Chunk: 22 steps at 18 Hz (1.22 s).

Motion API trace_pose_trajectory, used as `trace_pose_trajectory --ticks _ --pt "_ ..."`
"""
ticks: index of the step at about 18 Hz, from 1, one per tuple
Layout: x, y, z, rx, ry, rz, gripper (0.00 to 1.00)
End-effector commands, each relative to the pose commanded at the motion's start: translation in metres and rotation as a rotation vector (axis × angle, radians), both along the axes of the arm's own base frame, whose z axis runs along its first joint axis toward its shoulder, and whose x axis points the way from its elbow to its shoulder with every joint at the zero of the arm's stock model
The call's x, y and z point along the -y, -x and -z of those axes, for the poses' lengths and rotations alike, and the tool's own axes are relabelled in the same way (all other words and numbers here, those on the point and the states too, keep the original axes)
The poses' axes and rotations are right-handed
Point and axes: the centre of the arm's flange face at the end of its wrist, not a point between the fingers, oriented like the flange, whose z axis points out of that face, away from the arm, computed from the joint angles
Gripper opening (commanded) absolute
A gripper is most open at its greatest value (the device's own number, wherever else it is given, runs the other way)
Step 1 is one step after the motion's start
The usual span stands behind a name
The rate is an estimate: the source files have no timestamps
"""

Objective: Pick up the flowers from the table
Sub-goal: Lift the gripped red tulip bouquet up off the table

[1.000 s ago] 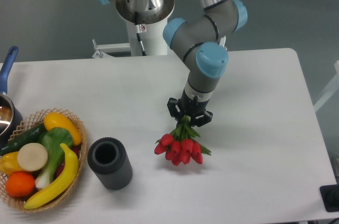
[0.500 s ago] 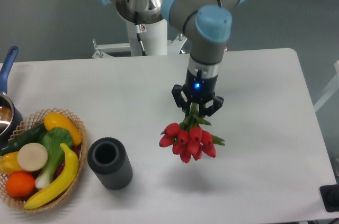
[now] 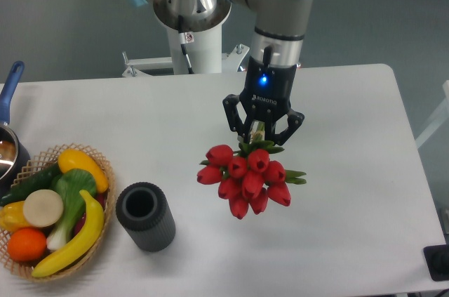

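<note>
Above table, end effector grips flowers.

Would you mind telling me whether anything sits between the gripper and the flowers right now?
Nothing visible does. The gripper is closed on the stems of the flowers, with the red heads hanging below it above the table. The dark cylinder and the basket sit off to one side.
</note>
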Motion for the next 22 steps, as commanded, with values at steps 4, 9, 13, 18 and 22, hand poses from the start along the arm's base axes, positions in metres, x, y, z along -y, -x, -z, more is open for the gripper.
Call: trace_pose_trajectory --ticks 4,9,13,18,22 --pt "0.004 0.008 -0.007 0.079 -0.132 0.057 0.39" --pt "0.020 0.021 -0.011 0.119 -0.202 0.055 0.39" --pt "0.023 0.021 -0.006 0.127 -0.201 0.052 0.39" --pt "0.023 0.020 -0.007 0.127 -0.201 0.053 0.39" --pt "0.021 0.018 -0.009 0.128 -0.202 0.055 0.39"
